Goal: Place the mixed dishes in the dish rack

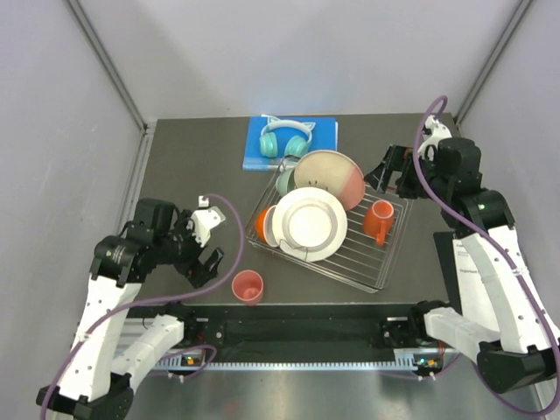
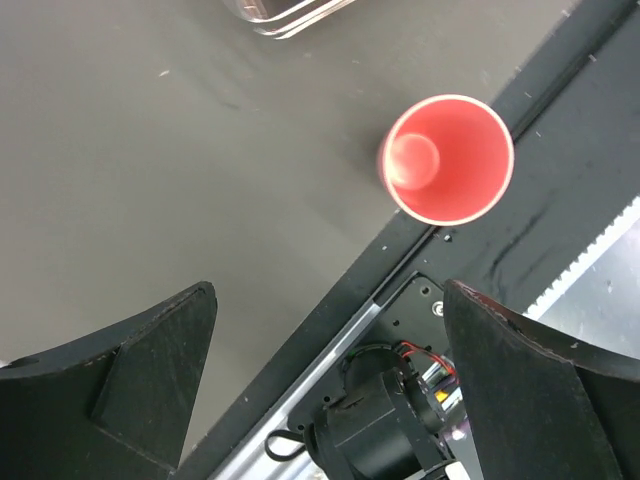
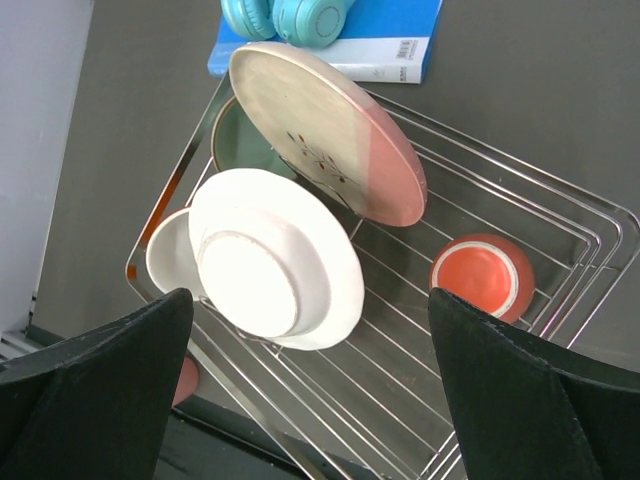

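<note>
left gripper (image 1: 210, 241): wide, empty, near upright coral pink cup (image 1: 248, 285)
right gripper (image 1: 390, 171): wide, empty, beside clear-rimmed wire dish rack (image 1: 368, 255)

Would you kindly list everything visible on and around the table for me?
dish rack: one, clear rim and metal wires, mid-table
pink-and-cream plate: one, leaning in the rack's far part
white plate: one, white, propped in the rack
orange-edged white dish: one, tucked behind the white plate
mint green bowl: one, in the rack, partly hidden by the pink-and-cream plate
orange cup: one, in the rack's right part
coral pink cup: one, upright on the table, outside the rack
blue book: one, far side of the table
teal headphones: one pair, on the book
table: one, dark grey
left gripper: black, open, empty, near the coral pink cup
right gripper: black, open, empty, by the rack's far right corner
</note>
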